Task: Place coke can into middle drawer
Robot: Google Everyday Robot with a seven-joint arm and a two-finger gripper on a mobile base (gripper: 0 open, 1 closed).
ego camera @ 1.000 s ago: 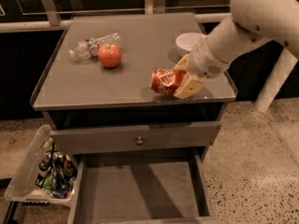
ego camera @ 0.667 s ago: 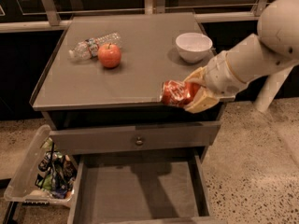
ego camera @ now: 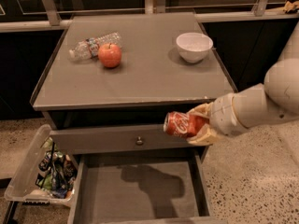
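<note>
My gripper (ego camera: 198,124) is shut on the coke can (ego camera: 181,124), a red can with white lettering held on its side. It hangs in the air in front of the cabinet, off the tabletop, above the right part of the open middle drawer (ego camera: 140,190). The drawer is pulled out at the bottom of the view, with a flat grey floor that carries the shadow of my arm and the can. My arm comes in from the right.
On the grey tabletop (ego camera: 140,78) lie a red apple (ego camera: 110,55), a clear plastic bottle (ego camera: 91,45) and a white bowl (ego camera: 194,46). A closed drawer front with a round knob (ego camera: 139,141) sits above the open drawer. A clear bin with packets (ego camera: 44,174) stands at the left.
My gripper has carried the coke can off the tabletop's front right edge and down, so it now hangs in front of the cabinet above the open drawer.
</note>
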